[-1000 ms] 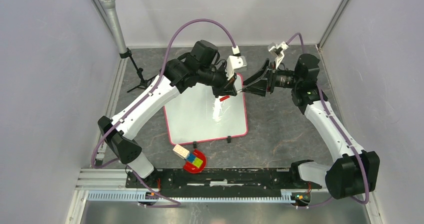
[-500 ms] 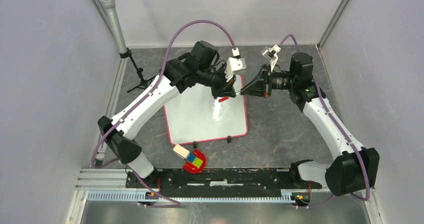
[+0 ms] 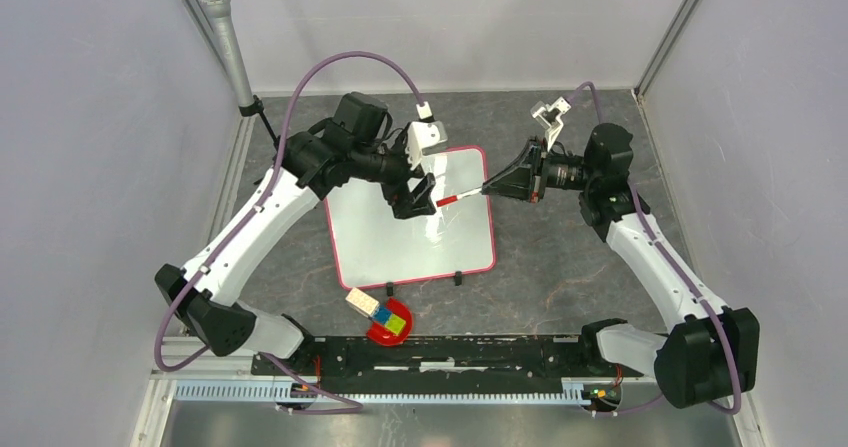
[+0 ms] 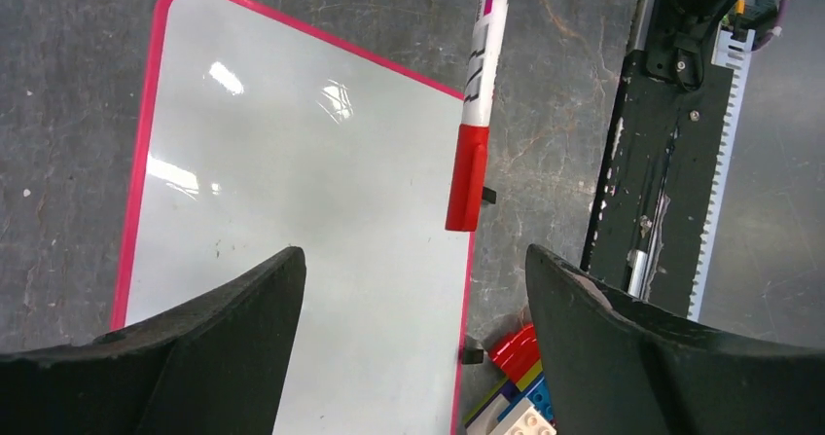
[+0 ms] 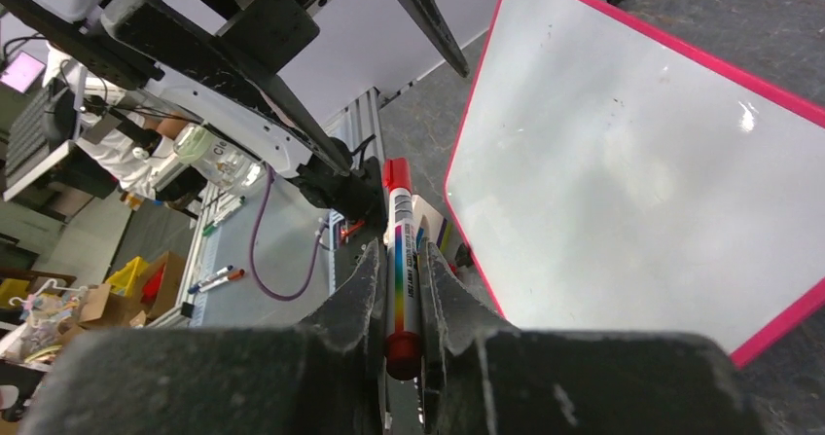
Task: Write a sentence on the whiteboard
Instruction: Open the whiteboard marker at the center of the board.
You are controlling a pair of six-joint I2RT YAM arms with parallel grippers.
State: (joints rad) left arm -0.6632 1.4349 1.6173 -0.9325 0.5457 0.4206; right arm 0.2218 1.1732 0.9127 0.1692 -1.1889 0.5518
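Claws: left claw (image 4: 411, 255) wide open, empty, hovering over whiteboard (image 3: 385, 237), which lies flat at middle of grey counter (image 3: 560, 257). Red-capped marker (image 3: 455, 199) pokes out over board's right edge, cap toward left claw, barrel clamped tight in right claw (image 5: 401, 260).

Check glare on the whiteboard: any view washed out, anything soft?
Top external: one bright streak on the whiteboard, right of centre, rest readable. Left wrist: small hotspots only, marker sharp. Right wrist: hazy reflections across the board; its own fingers dark, low detail.
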